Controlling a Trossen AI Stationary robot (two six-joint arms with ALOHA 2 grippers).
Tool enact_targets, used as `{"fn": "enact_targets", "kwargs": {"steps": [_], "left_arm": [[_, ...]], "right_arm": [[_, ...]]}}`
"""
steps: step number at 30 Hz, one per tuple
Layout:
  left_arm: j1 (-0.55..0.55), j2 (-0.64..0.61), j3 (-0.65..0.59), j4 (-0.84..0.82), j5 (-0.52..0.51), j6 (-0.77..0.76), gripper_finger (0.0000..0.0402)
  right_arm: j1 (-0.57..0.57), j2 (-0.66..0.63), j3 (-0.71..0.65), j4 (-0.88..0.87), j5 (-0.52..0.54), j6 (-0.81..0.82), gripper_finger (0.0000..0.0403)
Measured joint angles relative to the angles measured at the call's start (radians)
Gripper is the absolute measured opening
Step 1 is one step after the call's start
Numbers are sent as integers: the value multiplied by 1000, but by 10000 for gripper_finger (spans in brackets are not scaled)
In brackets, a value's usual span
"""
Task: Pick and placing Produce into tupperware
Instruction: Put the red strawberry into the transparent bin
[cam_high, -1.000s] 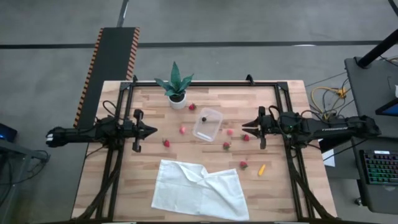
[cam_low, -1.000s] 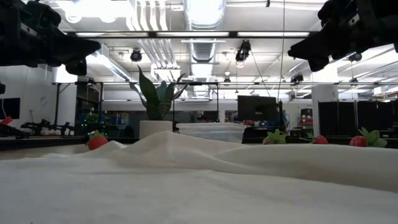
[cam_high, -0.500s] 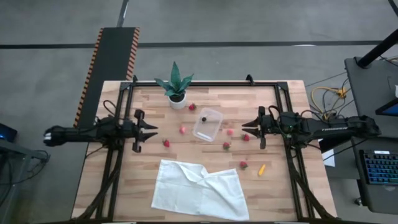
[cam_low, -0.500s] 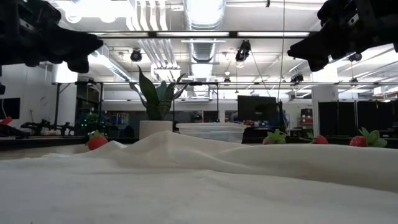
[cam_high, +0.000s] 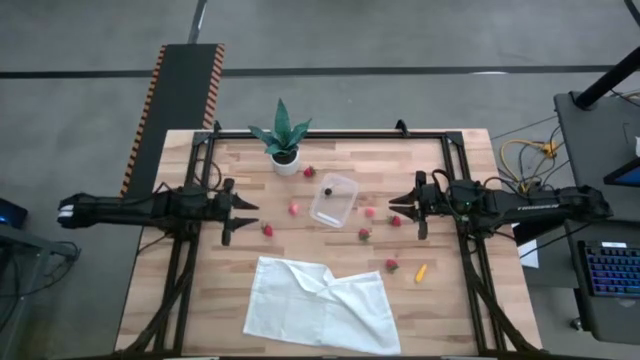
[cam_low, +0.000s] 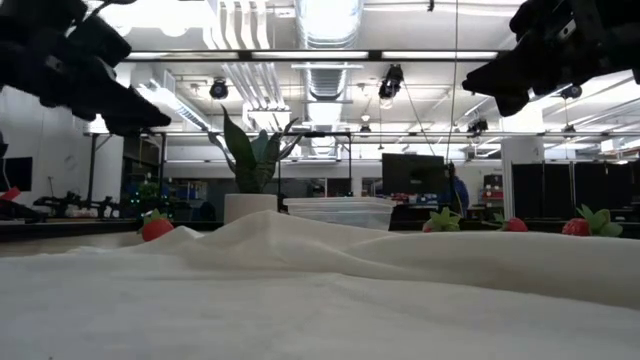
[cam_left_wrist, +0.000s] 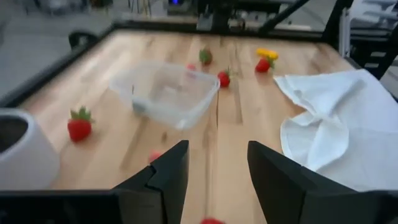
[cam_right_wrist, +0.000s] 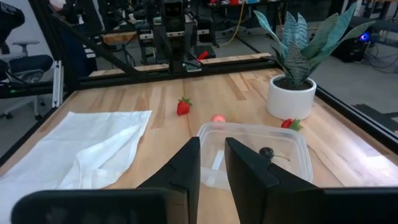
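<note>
Since a second ago the left claw (cam_high: 246, 213) has tipped downward over the tabletop (cam_high: 240, 170), toward a strawberry (cam_high: 267, 230) just beside its tips; its fingers are spread, gripping nothing. Opposite it, the right claw (cam_high: 396, 206) hangs where it was, fingers a little apart and empty, near a pink piece (cam_high: 369, 212) and a red one (cam_high: 395, 221).

Between the two arms sits the tupperware (cam_high: 334, 199) — clear, lidless, holding one thing only: the dark berry (cam_right_wrist: 266, 152) at its far end.

All other produce lies loose on the wood: a berry by the plant pot (cam_high: 286, 163), a pink one (cam_high: 294, 208) left of the container, another (cam_high: 364, 235) at its near right corner, and one (cam_high: 391, 265) with the orange piece (cam_high: 421, 272) — beside the white cloth (cam_high: 320, 305).
</note>
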Motion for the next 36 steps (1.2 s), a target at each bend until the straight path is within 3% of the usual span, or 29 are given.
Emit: {"fn": "enact_targets", "kwargs": {"steps": [4,14,22,36], "left_arm": [[0,96,77,-167,2,-108,151],[4,341,95,-153,23,-378,151],[6,445,96,-88,9,-413,151],[21,482,96,-90,-76,-419,151]], "right_arm": [[0,0,0,0,0,4,73],[0,1,0,-1,0,4,72],[0,1,0,-2,0,-11,70],[0,1,0,-6,0,-16,70]]}}
